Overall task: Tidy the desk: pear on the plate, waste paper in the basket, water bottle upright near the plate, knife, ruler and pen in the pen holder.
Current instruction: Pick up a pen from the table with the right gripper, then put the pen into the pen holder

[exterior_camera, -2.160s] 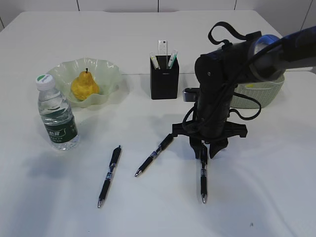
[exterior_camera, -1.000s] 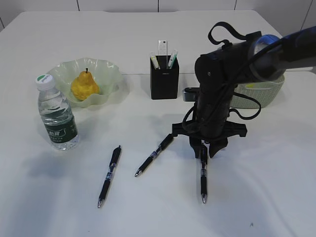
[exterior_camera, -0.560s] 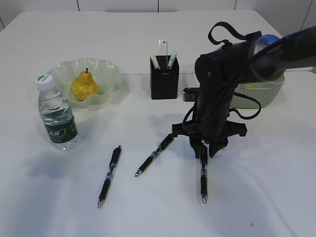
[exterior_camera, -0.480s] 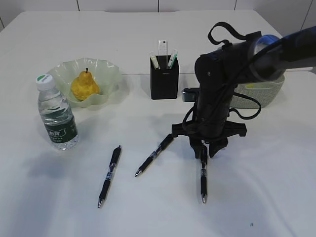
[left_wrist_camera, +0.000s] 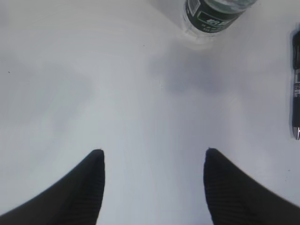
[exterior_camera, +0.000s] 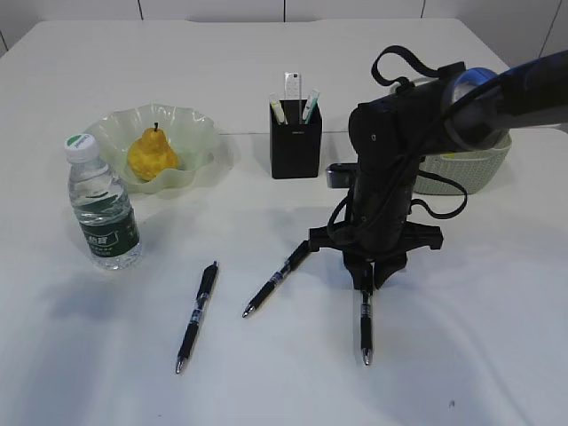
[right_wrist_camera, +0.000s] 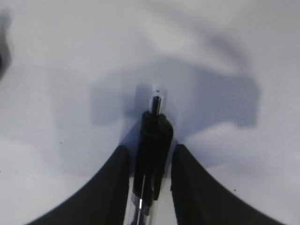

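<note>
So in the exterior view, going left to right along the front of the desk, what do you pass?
Clear plastic water bottle with dark green label → leftmost black pen → middle black pen → right black pen in the right pincer.

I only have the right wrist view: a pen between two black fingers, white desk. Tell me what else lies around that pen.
Observer: Two more pens lie to its left; the nearer pen is slanted.
Operator: Give me the other one.
Observer: The far left pen lies further left, nearly parallel to the pen between your right pincer fingers.
Operator: Report the pen holder.
Observer: The pen holder stands upright behind the pens, with items already sticking out of it.
Operator: Now the left pincer.
Observer: The left pincer is open over bare desk, with the water bottle ahead of it.
</note>
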Tool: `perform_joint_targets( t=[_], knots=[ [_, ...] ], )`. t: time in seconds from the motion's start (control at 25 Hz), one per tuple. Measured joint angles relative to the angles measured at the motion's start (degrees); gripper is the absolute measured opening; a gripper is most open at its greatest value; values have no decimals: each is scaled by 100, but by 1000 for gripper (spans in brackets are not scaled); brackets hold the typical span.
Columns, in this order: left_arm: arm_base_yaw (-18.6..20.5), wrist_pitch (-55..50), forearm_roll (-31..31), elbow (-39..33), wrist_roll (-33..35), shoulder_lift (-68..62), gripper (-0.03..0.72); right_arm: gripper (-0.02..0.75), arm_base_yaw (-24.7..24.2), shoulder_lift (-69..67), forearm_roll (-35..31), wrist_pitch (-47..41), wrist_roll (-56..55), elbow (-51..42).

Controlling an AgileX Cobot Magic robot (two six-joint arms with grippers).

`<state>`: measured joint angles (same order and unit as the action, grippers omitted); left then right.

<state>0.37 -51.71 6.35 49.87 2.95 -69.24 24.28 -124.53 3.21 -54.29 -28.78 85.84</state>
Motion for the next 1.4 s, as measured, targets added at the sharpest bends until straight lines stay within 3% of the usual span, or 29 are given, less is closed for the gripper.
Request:
perform_joint_targets(
  t=[0.24, 0.76, 1.04, 1.2, 1.4],
  knots=[
    [0, 0, 0, 0, 0, 0, 465, 108, 0, 0, -10, 0, 0, 0],
    [0, -20, 0, 0, 0, 0, 465, 96, 0, 654, 500, 146, 11, 46],
    [0, -31, 0, 0, 0, 0, 465, 96, 0, 930, 878, 347, 61, 1015],
    [0, -31, 0, 0, 0, 0, 465, 95, 0, 948, 1032, 927, 65, 1627],
    [0, -41, 0, 0, 0, 0, 465, 95, 0, 938, 1450, 2597, 65, 1782]
  ],
)
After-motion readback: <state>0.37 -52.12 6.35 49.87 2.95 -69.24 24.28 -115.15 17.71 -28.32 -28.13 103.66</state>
